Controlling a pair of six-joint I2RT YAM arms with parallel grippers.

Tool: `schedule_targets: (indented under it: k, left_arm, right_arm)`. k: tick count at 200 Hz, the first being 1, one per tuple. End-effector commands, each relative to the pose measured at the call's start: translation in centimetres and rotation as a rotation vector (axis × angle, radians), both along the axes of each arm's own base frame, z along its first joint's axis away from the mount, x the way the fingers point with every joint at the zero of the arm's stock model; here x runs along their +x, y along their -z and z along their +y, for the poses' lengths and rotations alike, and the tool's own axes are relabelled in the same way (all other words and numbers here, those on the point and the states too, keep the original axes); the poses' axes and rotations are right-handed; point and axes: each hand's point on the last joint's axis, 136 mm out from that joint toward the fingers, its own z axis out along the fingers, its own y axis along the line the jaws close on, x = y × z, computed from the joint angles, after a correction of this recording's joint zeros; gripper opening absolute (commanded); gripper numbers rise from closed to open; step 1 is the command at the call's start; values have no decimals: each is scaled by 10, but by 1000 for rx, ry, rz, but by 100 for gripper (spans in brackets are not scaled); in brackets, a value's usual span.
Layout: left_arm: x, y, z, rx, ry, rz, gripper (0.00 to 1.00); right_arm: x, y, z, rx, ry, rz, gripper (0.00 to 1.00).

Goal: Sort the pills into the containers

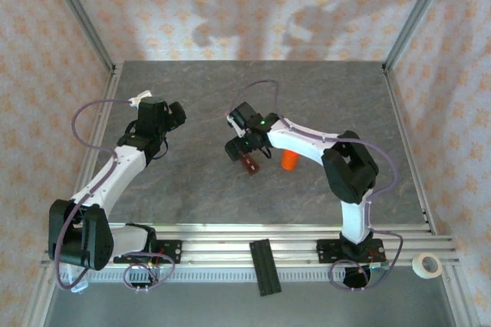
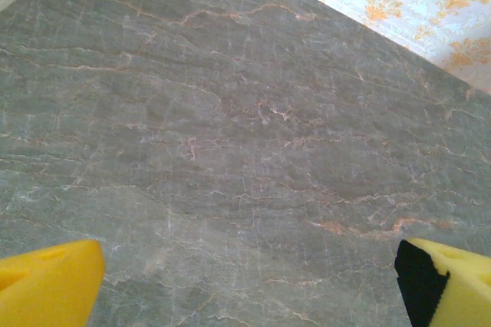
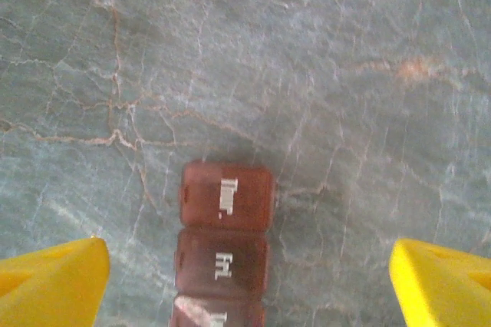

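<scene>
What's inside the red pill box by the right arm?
The pill box has closed lids with white day labels. The dark lids cover the inside, so any pills there cannot be seen.

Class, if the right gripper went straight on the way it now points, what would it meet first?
Probably the red-brown pill container, lying between the open jaws on the table; depth is unclear.

containers (image 3: 224, 250), white "Thur" on end lid, "Fri" on next lid, third unreadable
</scene>
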Motion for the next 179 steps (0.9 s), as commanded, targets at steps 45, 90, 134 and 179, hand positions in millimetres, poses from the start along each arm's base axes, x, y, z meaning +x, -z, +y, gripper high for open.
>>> schedule_targets:
  k: [45,90,134,179]
  left_arm:
    - [5,6,-4,-35,11,12,100]
    - [4,9,-4,-35,10,27,100]
    - [5,14,-6,-71,0,41,100]
    - [8,18,-11,-95,7,65,100]
  right_arm:
    - [-38,13,-23,17,67,122,89]
    - [-45,24,-24,-14,56,120,84]
    - [-48,32,-19,-62,35,100,77]
    - [-49,42,-20,-103,25,88,73]
